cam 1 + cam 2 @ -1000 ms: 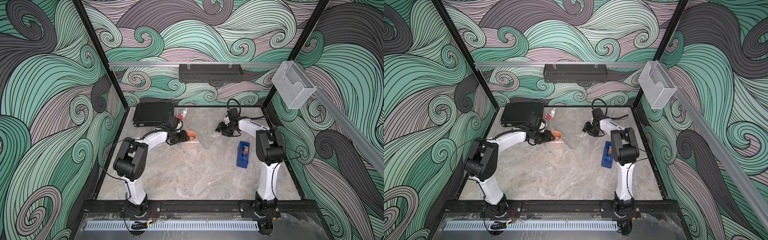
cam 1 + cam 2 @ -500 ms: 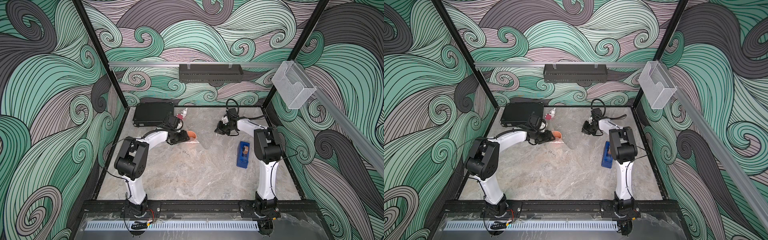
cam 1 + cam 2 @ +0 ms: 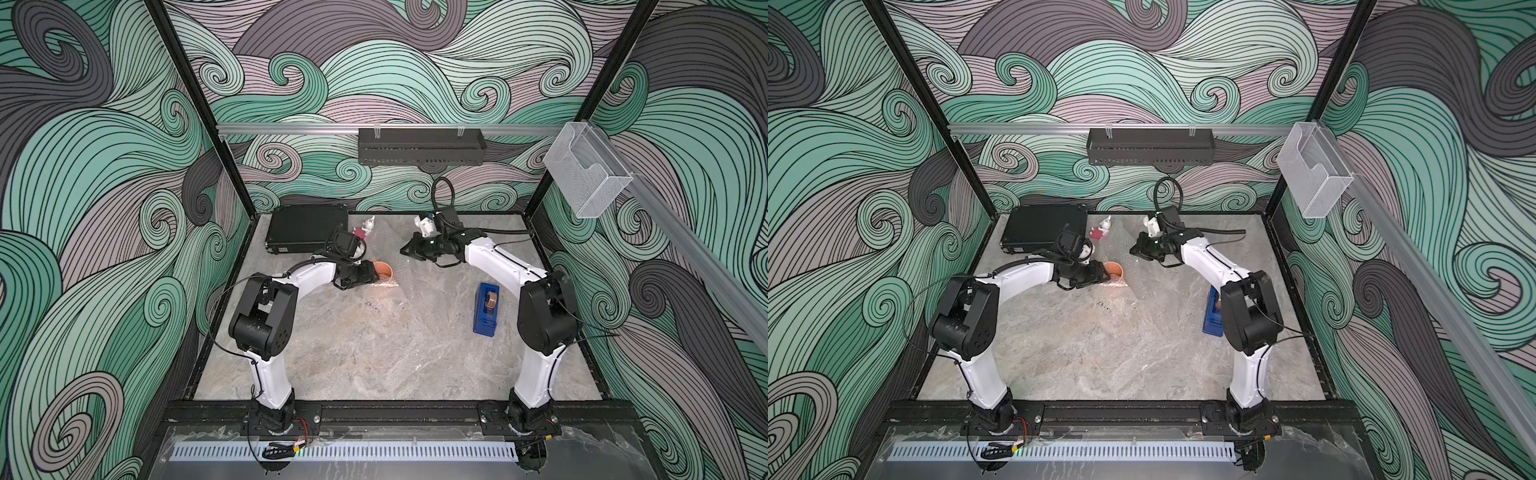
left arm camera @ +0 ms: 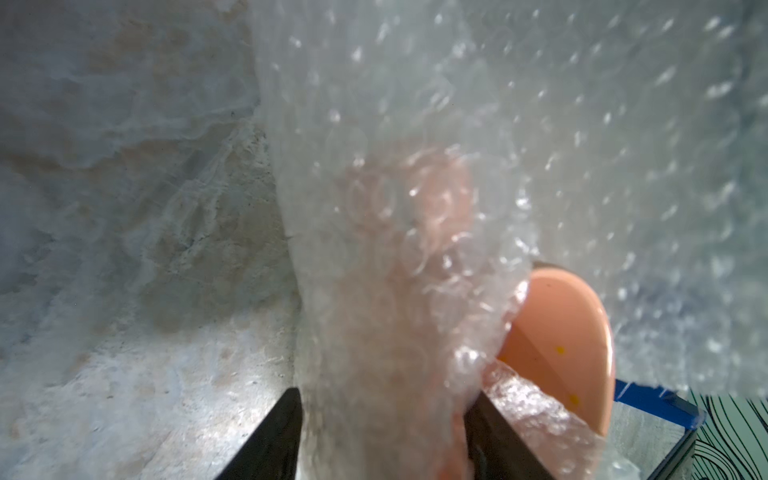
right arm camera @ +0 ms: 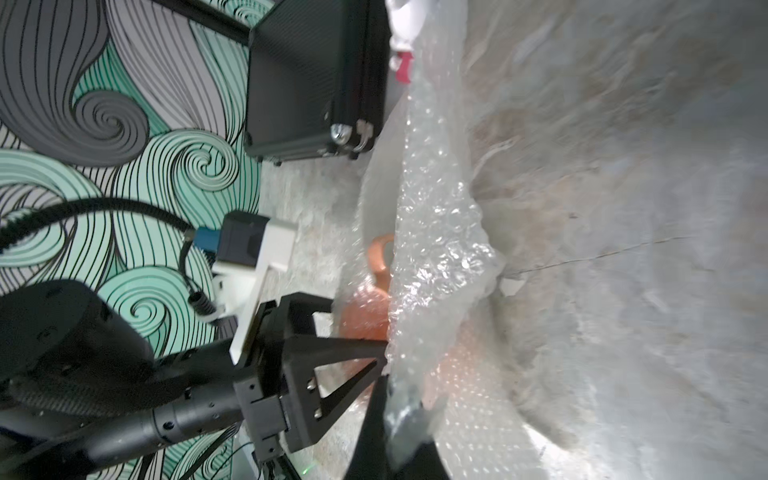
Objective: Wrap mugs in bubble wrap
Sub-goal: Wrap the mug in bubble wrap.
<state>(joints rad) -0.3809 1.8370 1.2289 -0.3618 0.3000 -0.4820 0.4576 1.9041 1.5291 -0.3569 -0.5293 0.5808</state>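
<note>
Just beside the black case (image 3: 305, 232), the mug (image 3: 385, 270) sat in bubble wrap (image 5: 436, 249) by the left gripper (image 3: 371, 274). The right gripper (image 5: 392, 405), spread a moment before, had pinched the sheet's edge, ready, I judged, to pull it over.

Walls (image 3: 104, 166): teal, grey and mauve wave mural. Base: grey marbled tabletop (image 3: 374, 353). Black frame posts (image 3: 188, 83); aluminium rail (image 3: 291, 129); black perforated tray (image 3: 419, 147); clear wall pocket (image 3: 582, 178).

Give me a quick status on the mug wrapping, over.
Left gripper part open at mug in bubble wrap. Right gripper shut on the bubble wrap. Mug partly covered, mouth bare. Figurine close behind.
</note>
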